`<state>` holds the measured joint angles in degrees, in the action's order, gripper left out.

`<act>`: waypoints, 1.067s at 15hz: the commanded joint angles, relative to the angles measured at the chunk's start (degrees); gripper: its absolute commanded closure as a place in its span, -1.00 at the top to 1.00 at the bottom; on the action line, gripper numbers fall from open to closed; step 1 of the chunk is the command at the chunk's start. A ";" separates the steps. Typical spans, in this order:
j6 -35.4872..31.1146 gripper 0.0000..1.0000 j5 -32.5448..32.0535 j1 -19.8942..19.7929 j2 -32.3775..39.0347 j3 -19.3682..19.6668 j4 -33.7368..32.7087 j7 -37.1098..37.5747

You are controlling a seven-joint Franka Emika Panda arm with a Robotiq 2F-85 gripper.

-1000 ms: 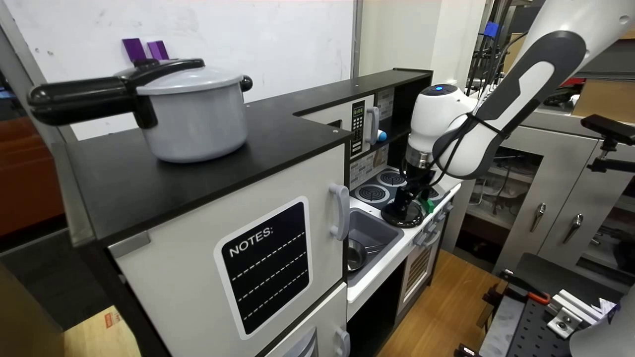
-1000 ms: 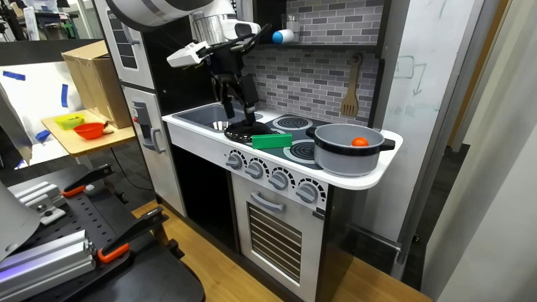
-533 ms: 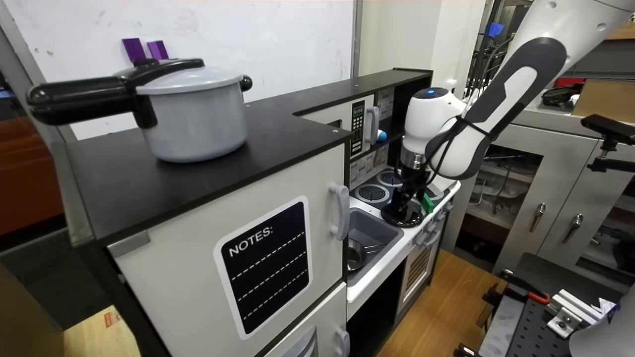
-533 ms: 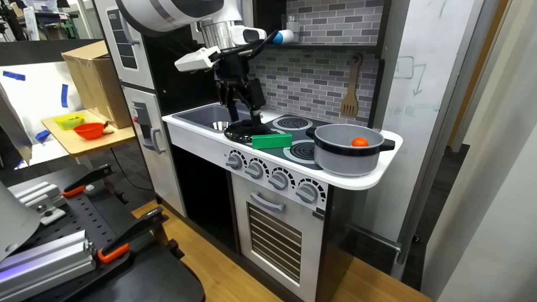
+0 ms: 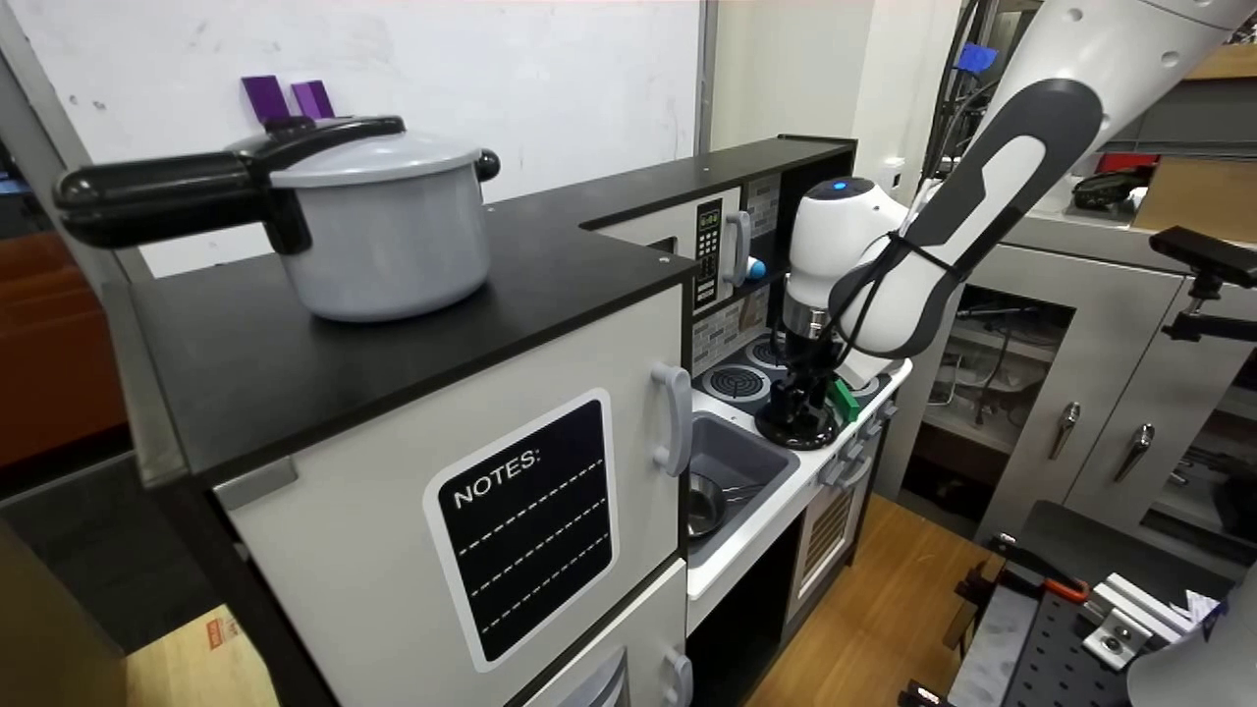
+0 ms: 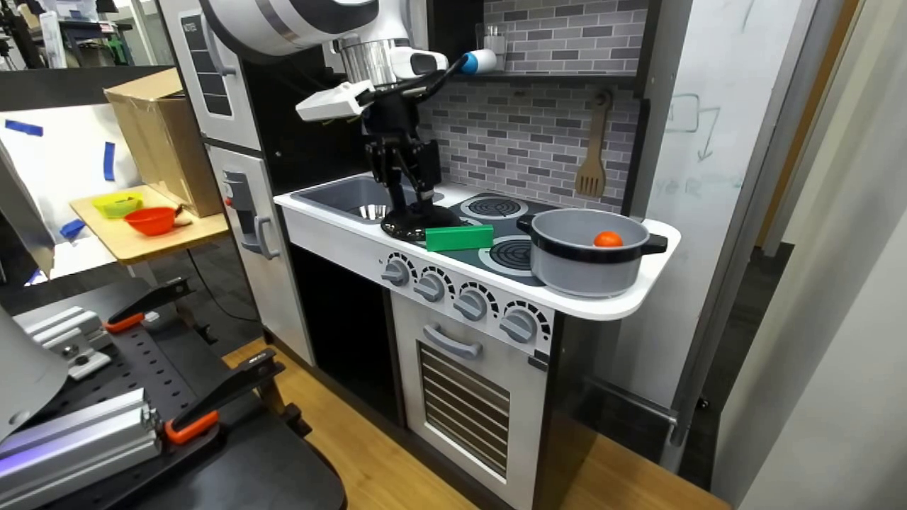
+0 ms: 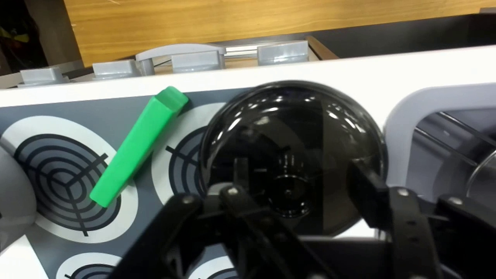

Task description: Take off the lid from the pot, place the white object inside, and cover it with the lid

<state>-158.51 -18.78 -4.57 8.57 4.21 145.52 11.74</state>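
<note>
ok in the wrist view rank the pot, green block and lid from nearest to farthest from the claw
1. Lid: directly below the claw.
2. Green block: off to the left in that view.
3. Pot: farther left, cut off by the picture's edge.

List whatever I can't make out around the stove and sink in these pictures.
Gray pot: its floor is hidden by its near wall in an exterior view; the wrist view's left edge crops the pot.
Metal pan: cut off by the wrist view's right edge.
Black lid: its middle is lost against the black gripper in both exterior views.
Fingertips: too dark and blurred in the wrist view to show contact.
</note>
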 commanded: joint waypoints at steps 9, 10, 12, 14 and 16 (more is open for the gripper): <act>2.72 -0.84 1.46 1.16 0.12 1.09 -1.65 -2.04; 2.43 -0.84 1.42 1.23 -0.56 1.01 -1.18 -2.21; 2.04 -0.84 1.37 1.33 -1.94 0.91 -0.27 -2.60; 1.59 -0.84 1.42 1.31 -3.73 0.83 0.76 -3.27; 1.54 -0.84 2.11 1.02 -5.77 0.72 1.85 -4.19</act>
<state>-156.98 -18.67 -3.73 6.27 4.56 145.09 10.57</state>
